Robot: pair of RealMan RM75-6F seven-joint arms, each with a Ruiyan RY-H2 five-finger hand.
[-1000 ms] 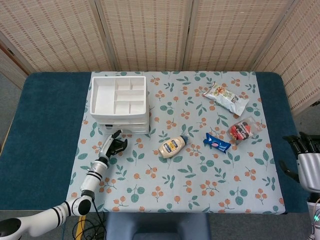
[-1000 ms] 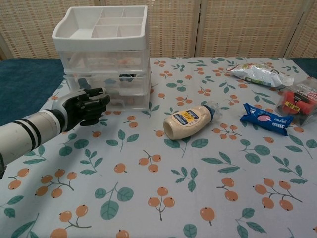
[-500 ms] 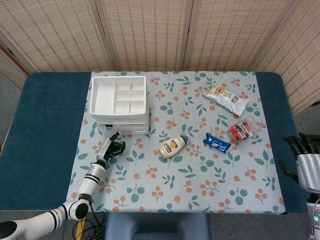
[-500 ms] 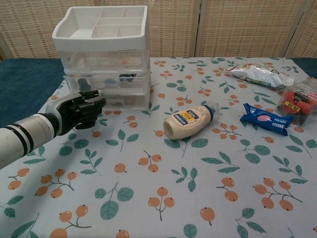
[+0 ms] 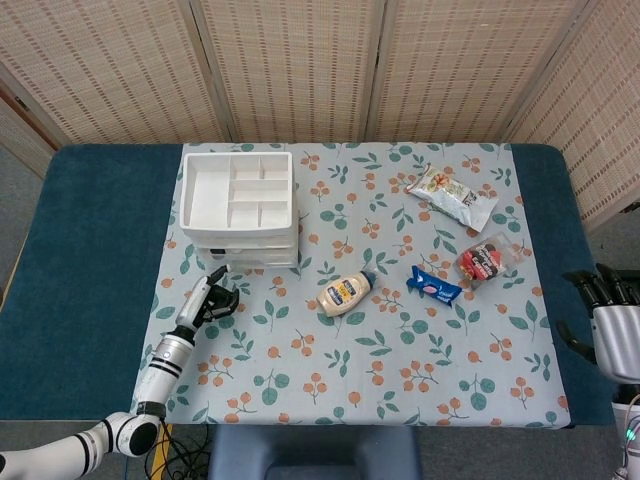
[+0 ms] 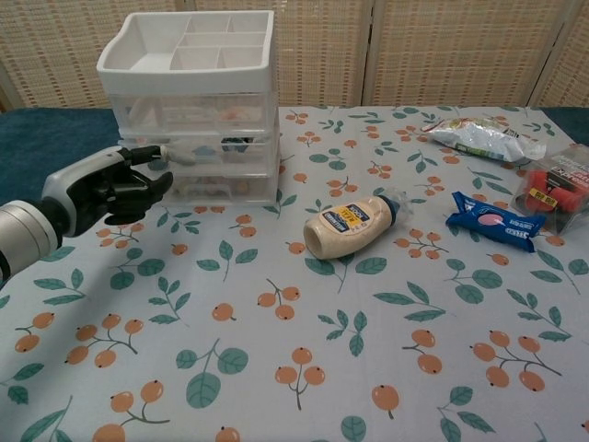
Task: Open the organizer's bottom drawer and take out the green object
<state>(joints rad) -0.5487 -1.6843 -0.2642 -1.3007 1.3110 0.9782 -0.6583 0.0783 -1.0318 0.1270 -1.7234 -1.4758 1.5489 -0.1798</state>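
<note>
Organizer (image 5: 238, 208) in the head view stands at the cloth's far left corner, all drawers shut, front facing the robot so the bottom drawer is reachable from the near side. Left hand (image 5: 206, 299) sits just in front of it and to its left, apart from it, fingers curled in on nothing. Right hand (image 5: 610, 318) waits at the table's right edge, well apart, fingers spread and empty, judged idle. Chest view: left hand (image 6: 109, 191) hangs level with the middle drawer, near its left end, not touching; no grasp is made. No green object can be made out through the translucent fronts; presumably inside. Mayonnaise bottle (image 6: 352, 224) lies clear of the drawer's path.
</note>
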